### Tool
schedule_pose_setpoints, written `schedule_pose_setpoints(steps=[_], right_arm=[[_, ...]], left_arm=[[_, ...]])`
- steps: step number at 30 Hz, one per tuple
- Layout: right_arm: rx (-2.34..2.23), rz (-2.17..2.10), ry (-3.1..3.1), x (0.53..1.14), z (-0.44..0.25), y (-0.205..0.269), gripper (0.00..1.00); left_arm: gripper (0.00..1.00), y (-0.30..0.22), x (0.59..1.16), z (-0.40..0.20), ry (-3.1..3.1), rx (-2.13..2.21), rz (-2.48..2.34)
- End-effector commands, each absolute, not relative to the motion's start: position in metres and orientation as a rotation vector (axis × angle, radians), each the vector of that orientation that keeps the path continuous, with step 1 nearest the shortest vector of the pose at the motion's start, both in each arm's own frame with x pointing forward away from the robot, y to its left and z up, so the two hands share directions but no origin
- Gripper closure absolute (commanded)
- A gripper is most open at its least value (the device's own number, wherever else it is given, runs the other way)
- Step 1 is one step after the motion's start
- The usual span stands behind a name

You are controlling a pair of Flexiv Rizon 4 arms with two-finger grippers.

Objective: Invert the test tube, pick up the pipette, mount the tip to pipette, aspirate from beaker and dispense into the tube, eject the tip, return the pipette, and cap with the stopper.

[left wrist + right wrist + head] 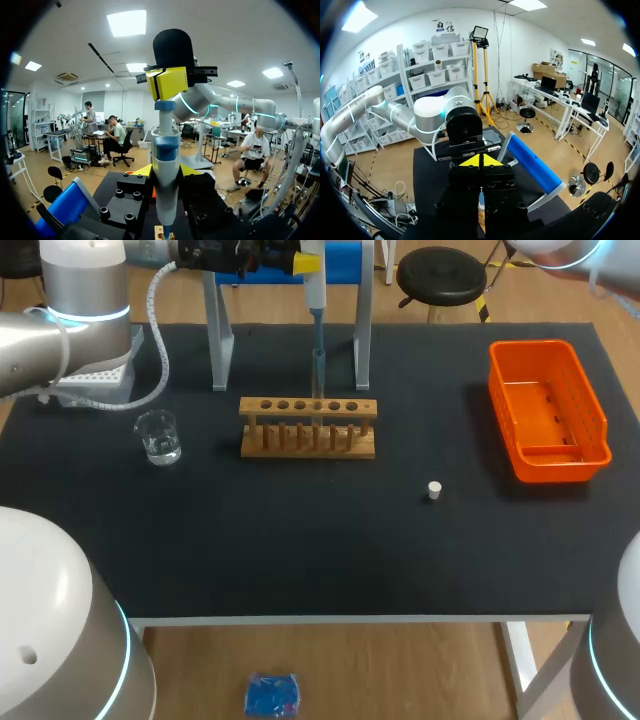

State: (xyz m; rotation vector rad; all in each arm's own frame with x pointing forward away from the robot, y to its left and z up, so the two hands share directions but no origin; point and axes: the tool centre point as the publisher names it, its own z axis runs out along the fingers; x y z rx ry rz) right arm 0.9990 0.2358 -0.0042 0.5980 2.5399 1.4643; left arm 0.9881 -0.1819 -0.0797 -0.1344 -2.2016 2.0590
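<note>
As the left hand (165, 171) grips the pipette (316, 300) upright, its tip down in the test tube (320, 375) standing in the rack (308, 430), and the right hand (480, 161), fingers closed together, sits atop the plunger, dispensing seems under way; next likely comes a straight lift clear, then ejecting the tip.

Pipette (316, 315) over rack (308, 408), stand posts (216, 340) behind

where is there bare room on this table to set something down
Free: the wide front strip of the black table, from the wooden test tube rack to the near edge, bar the small white stopper; also between rack and orange plastic basket. Crowded: back left by the clear glass beaker and white tip box.
</note>
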Motion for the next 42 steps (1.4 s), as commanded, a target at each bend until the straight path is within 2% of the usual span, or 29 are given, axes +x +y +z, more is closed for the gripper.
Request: schedule_pose_setpoints(steps=[1,42], right_arm=[[0.598,1.455,2.546,0.999,-0.003,0.236,1.0],[0.605,1.443,2.552,0.995,-0.009,0.234,1.0]], left_arm=[[1.0,-0.182,0.987,-0.079,-2.204,-0.132,2.063],[1.0,-0.182,0.987,-0.079,-2.204,-0.132,2.063]])
